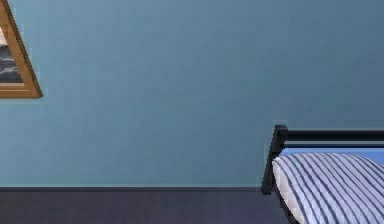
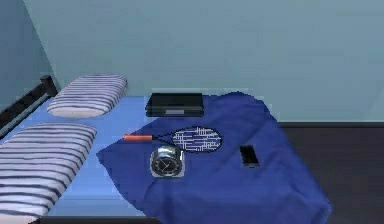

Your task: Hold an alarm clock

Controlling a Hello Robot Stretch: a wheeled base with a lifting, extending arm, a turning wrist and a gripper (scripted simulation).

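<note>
Arm side view: alarm clock (image 2: 167, 163) sits on the dark blue blanket (image 2: 270, 175) near the bed's (image 2: 112, 160) near edge, roughly centre-low in the frame. It is a small round body, silvery rim, darker face. I can't tell whether it stands upright or lies back on the cloth. A racket (image 2: 197, 138) with a red handle lies just beside it at its 1 o'clock, and the two may touch. A dark phone (image 2: 248, 156) lies near at 3 o'clock, apart from it. A closed laptop (image 2: 175, 103) lies at 12 o'clock, well apart. Striped pillows are at 9 o'clock (image 2: 40, 165) and 11 o'clock (image 2: 90, 95). Forward view: blue wall (image 1: 180, 90), a framed picture (image 1: 15, 60) at 10 o'clock, a dark headboard (image 1: 275, 150) and a striped pillow (image 1: 330, 185) at 4 o'clock. Gripper: I cannot tell its state or what, if anything, it has. Handling, my judgement: the clock is likely light and rigid, its casing smooth and probably slick, its face probably glazed and the fragile part. The bedding under it is soft, so pushing down would sink or tip it rather than seat it. I'd take it across the rim, on opposite sides of the round body, fingers kept off the face and approaching from the side away from the racket strings. A round body can roll out of a shallow grip, so I'd go deep past its widest line.
</note>
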